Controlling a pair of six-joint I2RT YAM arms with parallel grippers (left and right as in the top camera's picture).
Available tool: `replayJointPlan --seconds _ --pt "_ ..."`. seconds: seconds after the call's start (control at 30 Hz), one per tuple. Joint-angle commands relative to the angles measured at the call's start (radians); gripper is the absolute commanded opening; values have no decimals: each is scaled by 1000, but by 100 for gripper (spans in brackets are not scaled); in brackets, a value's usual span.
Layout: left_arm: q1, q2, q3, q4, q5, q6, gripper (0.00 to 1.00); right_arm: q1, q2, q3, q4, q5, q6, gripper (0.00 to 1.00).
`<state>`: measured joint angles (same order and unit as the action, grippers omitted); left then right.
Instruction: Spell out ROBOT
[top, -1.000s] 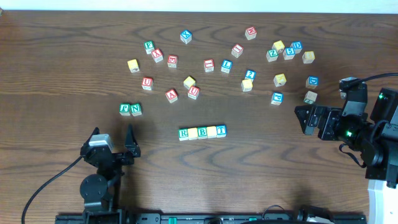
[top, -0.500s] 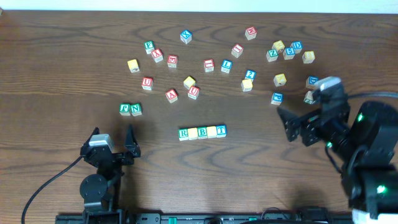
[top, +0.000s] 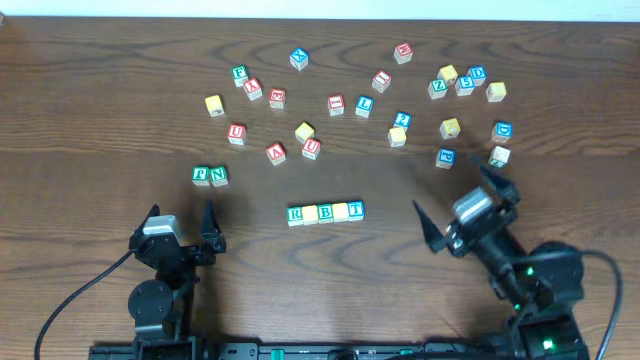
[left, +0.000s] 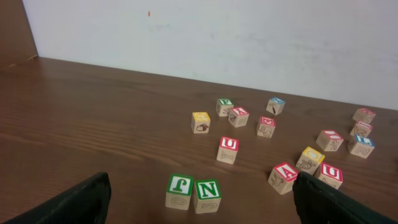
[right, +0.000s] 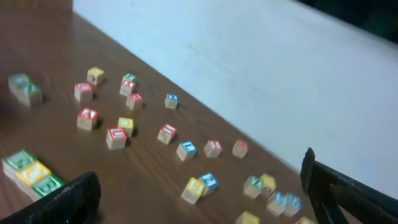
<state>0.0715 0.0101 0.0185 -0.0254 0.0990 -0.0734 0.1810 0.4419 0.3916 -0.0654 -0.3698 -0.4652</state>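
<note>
The ROBOT row (top: 325, 212) lies between the arms, five cubes touching. The left gripper (top: 181, 222) and right gripper (top: 458, 200) stand spread, empty. I would retract each arm away from it, never across.

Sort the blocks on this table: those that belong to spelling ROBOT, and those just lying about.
Belong: R block, yellow block beside it, B block, second yellow block, T block, in one row.
Lying about: J block, N block, the scattered blocks further back.
</note>
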Motion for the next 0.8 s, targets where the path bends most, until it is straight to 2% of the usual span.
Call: replayJointPlan --seconds 0.0,0.2,0.37,0.47,0.57,0.77 --pt "6 -5 -14 -38 13 13 92 24 -86 -77 7 11 -169 99" --pt "6 -5 -14 -38 13 13 92 54 -275 -209 10 83 -152 99" --pt "6 -5 -14 -38 13 13 92 63 -430 -326 28 175 39 99" --pt "6 -5 -14 -38 13 13 91 66 -431 -388 98 200 144 99" --pt "6 -5 -14 -38 14 13 91 93 -437 -386 67 315 299 99" --pt "6 -5 -14 -38 13 13 92 101 -437 -386 -11 379 421 99"
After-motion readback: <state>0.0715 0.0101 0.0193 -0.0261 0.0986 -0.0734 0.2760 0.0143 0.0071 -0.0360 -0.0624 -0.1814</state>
